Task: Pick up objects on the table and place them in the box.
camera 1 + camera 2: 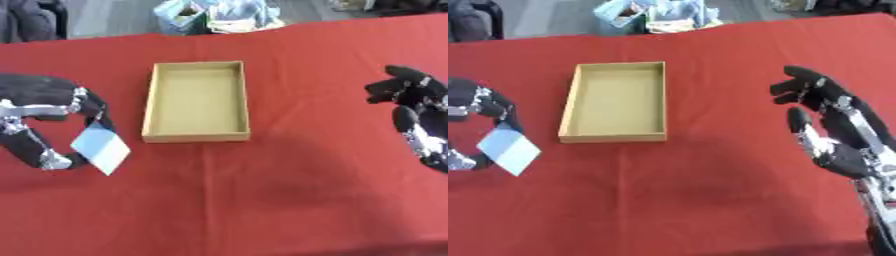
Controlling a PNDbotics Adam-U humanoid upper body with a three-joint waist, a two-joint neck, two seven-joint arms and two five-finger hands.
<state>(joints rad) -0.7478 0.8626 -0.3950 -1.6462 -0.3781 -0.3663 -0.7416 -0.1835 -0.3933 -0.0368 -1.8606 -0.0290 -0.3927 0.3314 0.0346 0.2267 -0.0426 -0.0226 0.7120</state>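
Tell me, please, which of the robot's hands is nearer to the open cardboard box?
Left. The left hand, pinching a pale block, sits just left of the box; the right hand hovers farther to its right.

A: The worktop [289, 200] wears a matt red cloth, lying smooth. The box [196, 135] looks like plain matt cardboard.

B: The block [101, 147] seems smooth, pale blue and white. The left hand [39, 107] is matt black with shiny silver metal joints, like the right hand [833, 130].
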